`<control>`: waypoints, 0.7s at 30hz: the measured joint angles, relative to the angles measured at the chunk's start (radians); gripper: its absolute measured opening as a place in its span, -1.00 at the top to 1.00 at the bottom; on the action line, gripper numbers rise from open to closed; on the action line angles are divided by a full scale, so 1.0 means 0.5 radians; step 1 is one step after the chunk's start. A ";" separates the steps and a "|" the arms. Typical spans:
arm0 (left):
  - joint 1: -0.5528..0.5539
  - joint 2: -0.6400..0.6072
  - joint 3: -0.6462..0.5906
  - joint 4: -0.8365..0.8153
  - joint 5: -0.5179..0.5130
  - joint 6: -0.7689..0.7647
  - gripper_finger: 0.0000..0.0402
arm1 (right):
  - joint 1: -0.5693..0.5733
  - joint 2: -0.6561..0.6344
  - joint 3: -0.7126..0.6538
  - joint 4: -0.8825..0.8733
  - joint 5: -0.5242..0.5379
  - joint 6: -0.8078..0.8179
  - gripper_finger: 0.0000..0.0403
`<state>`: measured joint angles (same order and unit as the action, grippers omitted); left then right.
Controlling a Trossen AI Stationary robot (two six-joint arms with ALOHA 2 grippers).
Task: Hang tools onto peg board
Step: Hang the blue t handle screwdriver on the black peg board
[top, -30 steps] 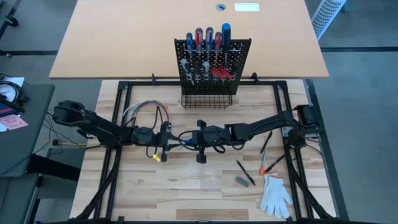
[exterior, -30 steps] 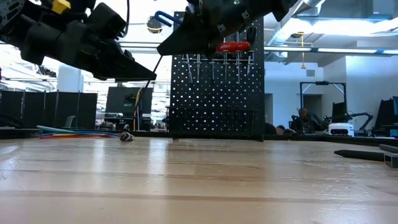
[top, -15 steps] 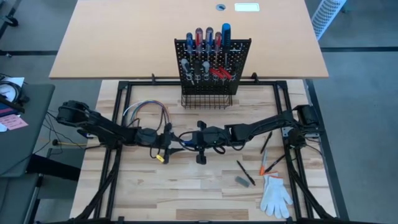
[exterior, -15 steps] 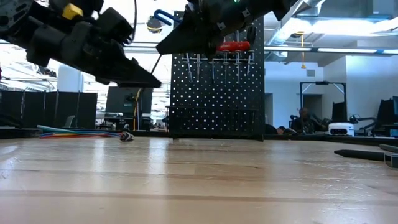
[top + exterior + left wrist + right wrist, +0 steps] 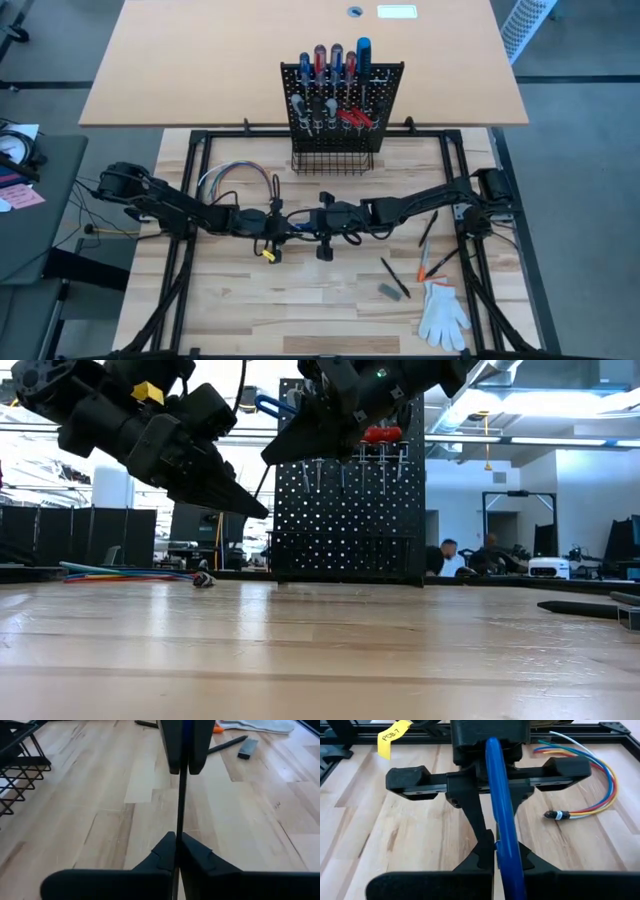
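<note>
A tool with a blue handle (image 5: 500, 795) and a thin dark shaft (image 5: 179, 805) hangs in the air between my two grippers, above the middle of the table. My left gripper (image 5: 178, 837) comes in from the table's left and is shut on the shaft's lower end. My right gripper (image 5: 495, 845) comes in from the right and is shut on the tool higher up. The peg board (image 5: 385, 85) stands upright at the table's far edge, with several tools (image 5: 335, 65) in its rings. My left gripper pinches the lower end of the thin shaft (image 5: 178, 827) between its two fingertips, slanting down from the table's left. The shaft rises steeply from the fingertips, clear of the table. My right gripper pinches the blue handle between its fingertips, slanting down from the table's right. The blue handle (image 5: 507, 855) lies over its fingers and reaches back toward the wrist. The tool is lifted clear of the table.
A black wire basket (image 5: 333, 160) sits at the peg board's base. A loop of coloured wires (image 5: 235, 180) lies at the far left. Loose tools (image 5: 395, 278), a grey block (image 5: 388, 291) and a white glove (image 5: 442, 312) lie at the near right.
My left gripper has moved toward the table's right, closing on my right gripper, and has tipped its fingers lower until their tips meet the shaft. My right gripper and the tool have kept still.
</note>
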<state>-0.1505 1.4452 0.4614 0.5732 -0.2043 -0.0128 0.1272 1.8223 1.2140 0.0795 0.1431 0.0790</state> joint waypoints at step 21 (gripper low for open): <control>0.042 0.001 -0.263 0.639 -0.014 0.003 1.00 | -0.052 -0.061 -0.170 -0.305 0.039 -0.102 0.08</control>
<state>-0.1295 1.4459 0.3297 0.8929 -0.2112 -0.0115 0.1013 1.7916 1.1293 -0.0732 0.1623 0.0281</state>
